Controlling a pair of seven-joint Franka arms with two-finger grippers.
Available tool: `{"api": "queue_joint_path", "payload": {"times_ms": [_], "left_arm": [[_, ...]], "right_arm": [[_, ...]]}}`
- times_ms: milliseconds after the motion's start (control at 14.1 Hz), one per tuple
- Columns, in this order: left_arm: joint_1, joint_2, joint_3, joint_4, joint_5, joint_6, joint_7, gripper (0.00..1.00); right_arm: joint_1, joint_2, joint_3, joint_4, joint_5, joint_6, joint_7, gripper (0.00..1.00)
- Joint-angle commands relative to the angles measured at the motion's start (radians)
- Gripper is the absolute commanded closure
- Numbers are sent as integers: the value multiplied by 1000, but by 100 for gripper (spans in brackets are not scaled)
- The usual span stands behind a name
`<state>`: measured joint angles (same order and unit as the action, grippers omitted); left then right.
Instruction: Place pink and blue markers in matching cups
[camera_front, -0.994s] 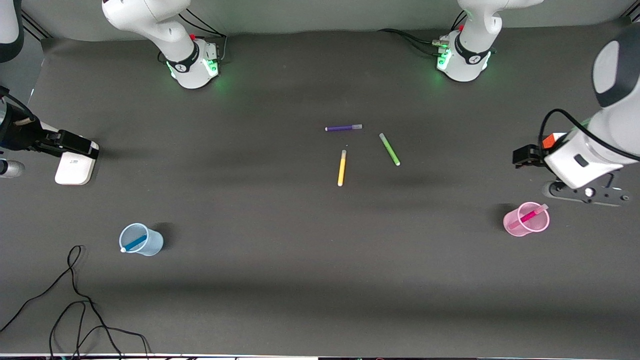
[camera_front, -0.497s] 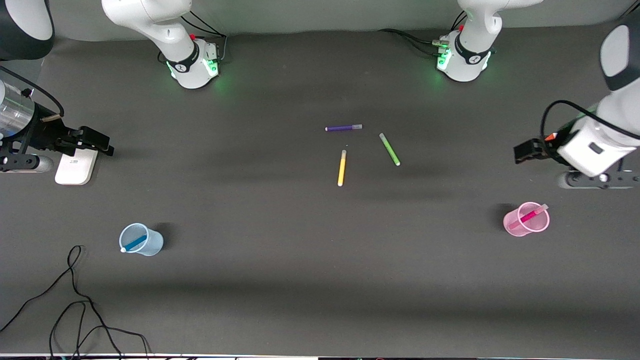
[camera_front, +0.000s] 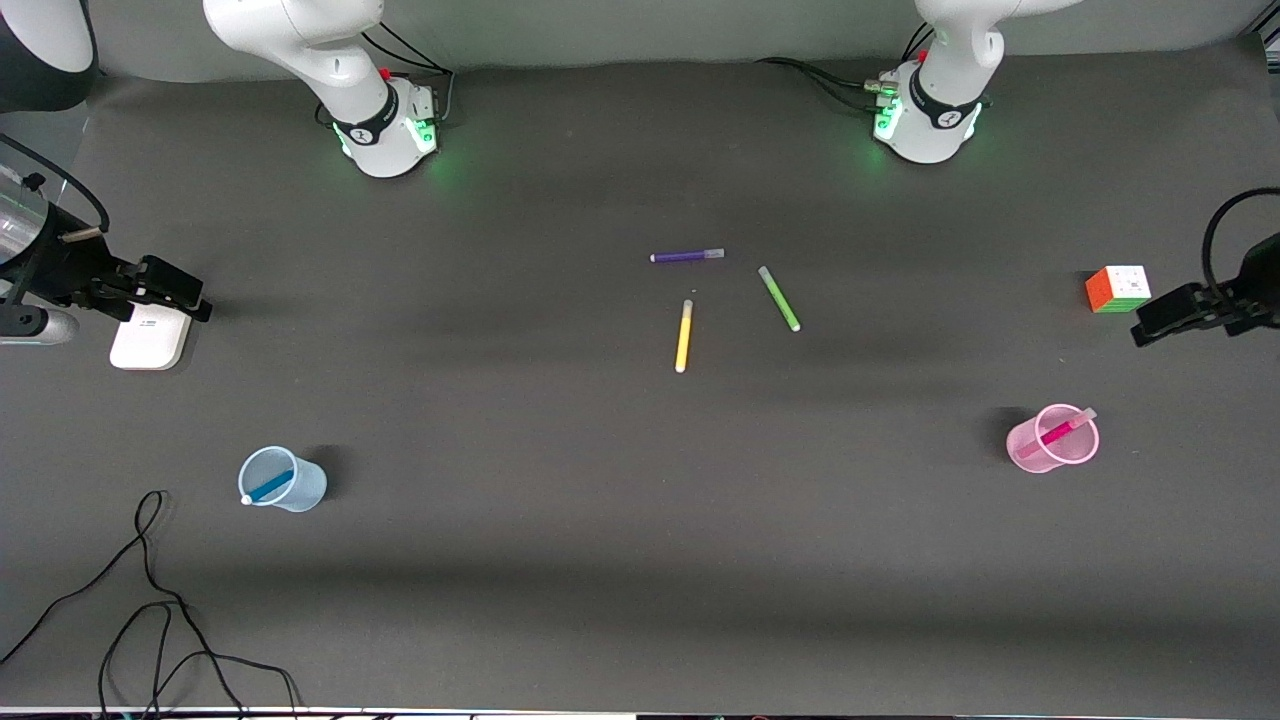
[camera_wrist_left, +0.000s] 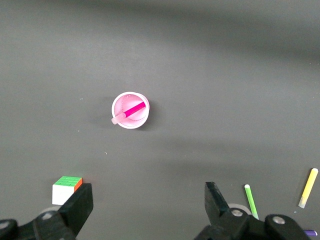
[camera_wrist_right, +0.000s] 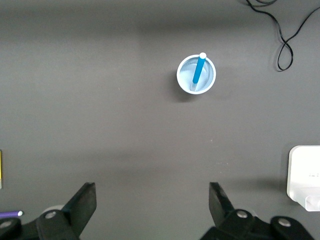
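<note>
Pink marker in pink cup, apart from left gripper fingers.

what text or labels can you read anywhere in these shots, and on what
Nothing can be read as words.
White flat box, toward the right arm's end of the table: a small dark mark on its top, too small to read.
Black collars on the two robot bases: a white logo mark each, no letters legible.
Cube, markers and cups: no print visible.
</note>
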<state>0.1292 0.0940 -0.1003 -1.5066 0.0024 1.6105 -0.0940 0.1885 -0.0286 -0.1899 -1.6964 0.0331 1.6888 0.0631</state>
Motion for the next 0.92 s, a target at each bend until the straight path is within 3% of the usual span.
{"api": "queue_joint_path", "payload": {"times_ms": [0, 355, 852], "left_arm": [[-11, -40, -7, -30, -10, -15, -85, 1], [-3, -50, -3, -66, -13, 51, 183, 1], [-11, -60, -6, -72, -12, 39, 154, 1]], "right_arm": [[-1, -17, 6, -26, -19, 28, -2, 0], [26, -10, 13, -19, -19, 26, 4, 0], [48, -11, 15, -17, -21, 17, 23, 0]]}}
